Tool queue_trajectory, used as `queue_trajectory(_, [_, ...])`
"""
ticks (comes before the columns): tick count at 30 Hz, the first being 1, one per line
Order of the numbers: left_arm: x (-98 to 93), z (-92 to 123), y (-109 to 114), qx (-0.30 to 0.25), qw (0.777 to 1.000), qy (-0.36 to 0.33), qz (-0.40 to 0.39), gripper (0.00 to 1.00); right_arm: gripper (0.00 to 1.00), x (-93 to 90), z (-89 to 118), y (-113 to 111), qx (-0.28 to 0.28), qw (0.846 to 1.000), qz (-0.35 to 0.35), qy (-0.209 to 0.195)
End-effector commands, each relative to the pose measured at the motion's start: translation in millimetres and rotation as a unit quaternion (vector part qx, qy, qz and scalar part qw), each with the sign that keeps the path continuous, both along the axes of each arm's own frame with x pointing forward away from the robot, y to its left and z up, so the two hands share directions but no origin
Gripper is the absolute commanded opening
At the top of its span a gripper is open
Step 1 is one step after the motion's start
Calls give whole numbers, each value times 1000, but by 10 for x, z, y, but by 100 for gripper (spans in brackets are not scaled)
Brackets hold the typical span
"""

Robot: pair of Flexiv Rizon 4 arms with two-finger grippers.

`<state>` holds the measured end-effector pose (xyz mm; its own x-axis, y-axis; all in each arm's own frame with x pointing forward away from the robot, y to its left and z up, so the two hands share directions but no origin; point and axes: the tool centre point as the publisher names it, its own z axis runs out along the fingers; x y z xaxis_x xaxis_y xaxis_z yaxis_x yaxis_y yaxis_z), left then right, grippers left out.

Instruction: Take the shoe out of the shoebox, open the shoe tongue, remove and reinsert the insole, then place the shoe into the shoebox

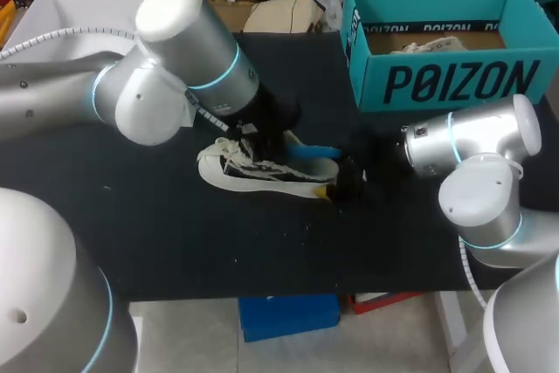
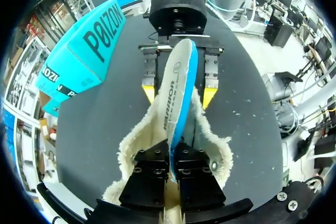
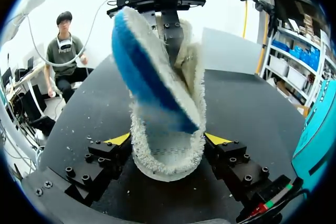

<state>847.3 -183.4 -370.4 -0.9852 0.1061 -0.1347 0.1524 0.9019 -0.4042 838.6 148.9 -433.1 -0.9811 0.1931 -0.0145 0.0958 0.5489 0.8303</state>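
**benchwatcher:** Standing right by the rig. Where's the shoe [image 1: 262, 174]?

**looker_on:** Out of the box, lying around the middle of the black table [image 1: 175, 251]. It's cream, with soft, floppy, shaggy fleece all round the collar. The right gripper [image 3: 167, 142] has one end clamped, with a yellow-tipped finger pressed against each side.

**benchwatcher:** And the insole [image 2: 177, 85]?

**looker_on:** It's a long thin oval, bright blue underneath and fleecy on top, standing on edge up out of the shoe's opening. The left gripper [image 2: 172, 162] has its jaws almost together, pinching the insole well below its raised end.

**benchwatcher:** Anything you can't make out?

**looker_on:** From above, the left arm [image 1: 175, 67] and its fat silver joint cover the shoe's far-left part, and both grippers are just dark blobs. The fleece hides how deep the insole's lower end sits. There's something pale inside the shoebox [image 1: 437, 76], no idea what.

**benchwatcher:** Room to move?

**looker_on:** The box is teal cardboard, open-topped, at the far right and well apart from the shoe. There's bare tabletop on the near side and off to the left.
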Motion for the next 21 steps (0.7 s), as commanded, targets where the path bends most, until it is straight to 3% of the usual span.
queue_trajectory(1, [84, -130, -124, -14, 999, 21, -29, 1, 0, -4, -29, 16, 0, 1000, -1, 0])
queue_trajectory(2, [81, -145, -152, -15, 999, 23, -36, 15, 0, -4, -29, 16, 0, 1000, -1, 0])
queue_trajectory(3, [83, -158, -174, -15, 999, 24, -44, 22, 0, -4, -29, 16, 0, 1000, -1, 0])
queue_trajectory(7, [71, -186, -251, -10, 998, 19, -59, 29, 0, -4, -29, 16, 0, 1000, -1, 0])
queue_trajectory(12, [52, -166, -311, -22, 998, 2, -63, 35, 0, -4, -29, 16, 0, 1000, -1, 0])
queue_trajectory(21, [17, -139, -455, -22, 997, -21, -74, 36, 0, -4, -29, 16, 0, 1000, -1, 0])
